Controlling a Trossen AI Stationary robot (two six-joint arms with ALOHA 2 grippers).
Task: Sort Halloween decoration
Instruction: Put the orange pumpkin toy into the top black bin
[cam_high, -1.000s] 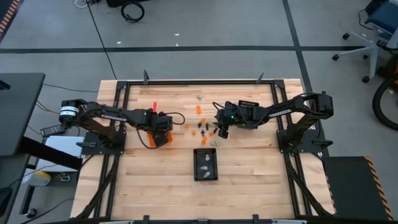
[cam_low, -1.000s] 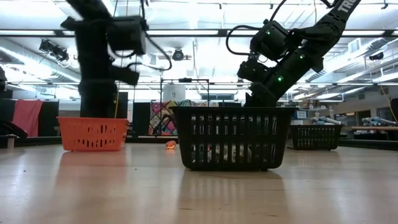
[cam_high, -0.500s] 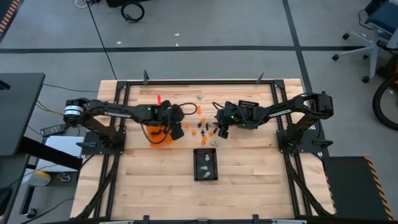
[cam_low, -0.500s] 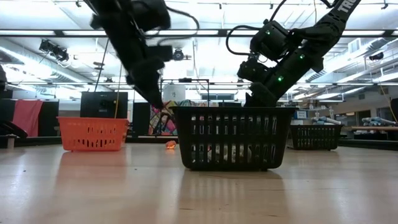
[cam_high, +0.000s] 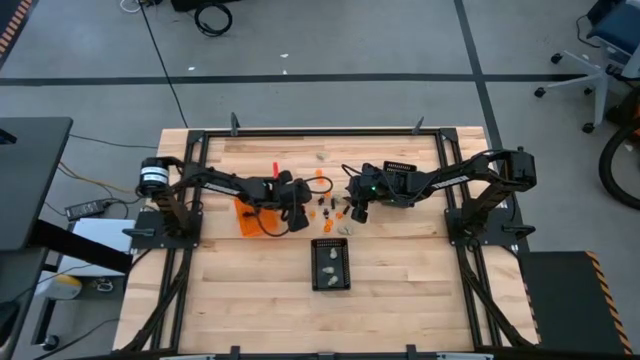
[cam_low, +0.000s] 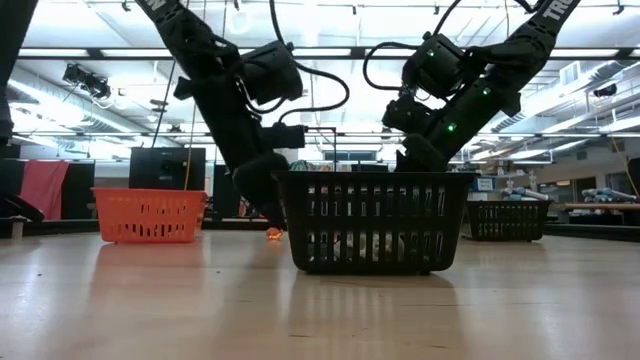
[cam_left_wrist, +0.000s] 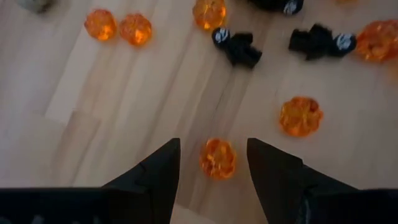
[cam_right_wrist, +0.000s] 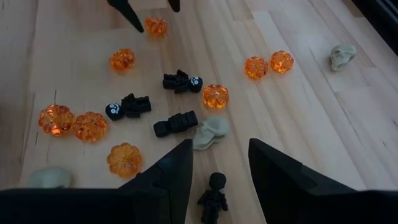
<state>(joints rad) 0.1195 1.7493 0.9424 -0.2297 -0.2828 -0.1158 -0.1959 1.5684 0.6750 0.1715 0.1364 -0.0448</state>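
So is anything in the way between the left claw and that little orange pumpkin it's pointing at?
Nothing visible is. The left gripper is open, with the orange pumpkin sitting on bare wooden table right between its fingers. The other pumpkins and the black skeleton figures lie farther off, beyond it.

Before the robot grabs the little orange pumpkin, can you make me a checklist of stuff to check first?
1. Left end effector open: ok, its fingers stand apart.
2. Orange pumpkin lined up between those fingers: ok in the left wrist view.
3. Fingers low enough to touch the table: cannot tell.
4. Room around the pumpkin: ok, the nearest other pumpkin and the black figures lie apart from it.
5. Orange bin ready: ok, it stands upright on the table.
6. Right end effector out of the way: ok, it hovers open over a black figure of its own, away from the left one.
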